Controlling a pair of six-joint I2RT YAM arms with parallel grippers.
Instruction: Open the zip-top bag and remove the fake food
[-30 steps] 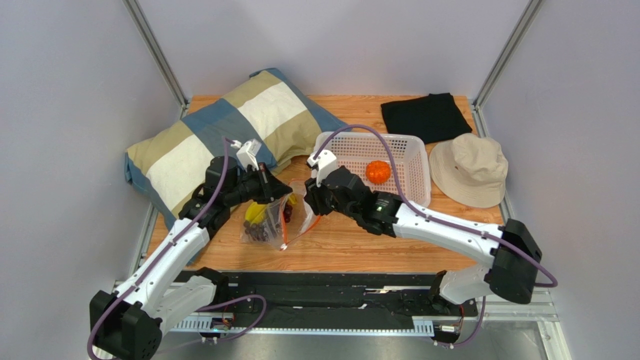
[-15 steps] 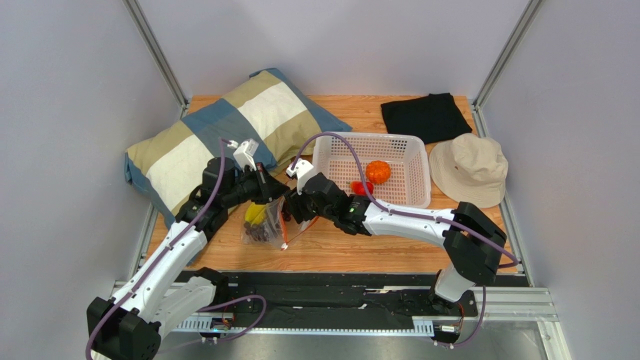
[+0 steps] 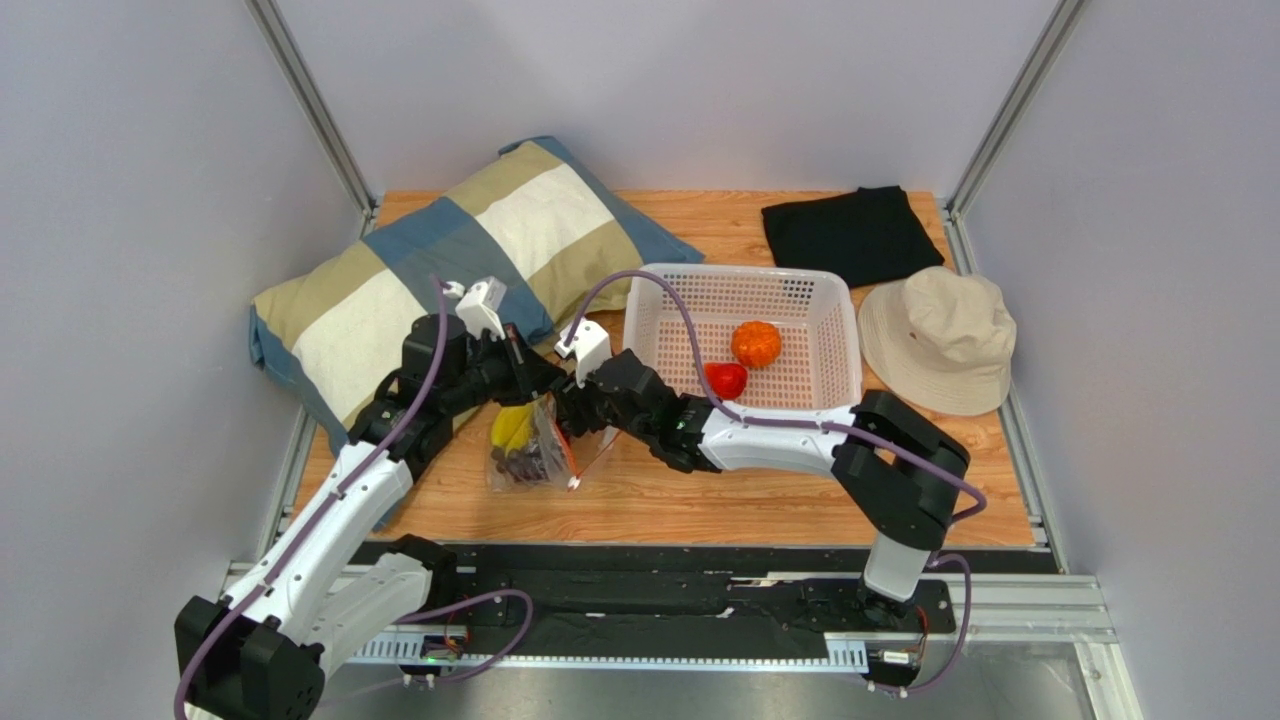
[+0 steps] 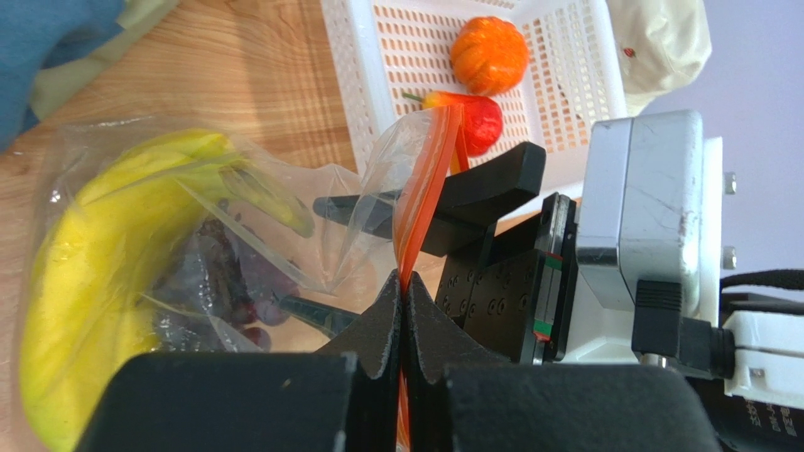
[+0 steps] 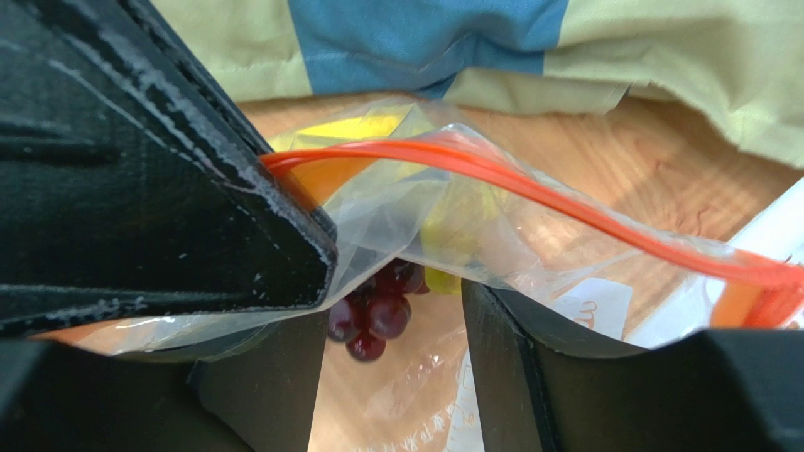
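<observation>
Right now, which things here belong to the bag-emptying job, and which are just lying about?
Job: zip-top bag, pinched by left claw; banana bunch and grapes inside; orange fruit and red fruit in the white basket; right claw at the bag mouth.
Lying about: pillow, black cloth, beige hat.

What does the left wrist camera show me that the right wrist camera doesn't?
Left wrist only: the basket holding the orange fruit and red fruit, plus the hat. Right wrist only: the bag's white label. Both: the zip-top bag, its zipper strip, banana, grapes and pillow.
</observation>
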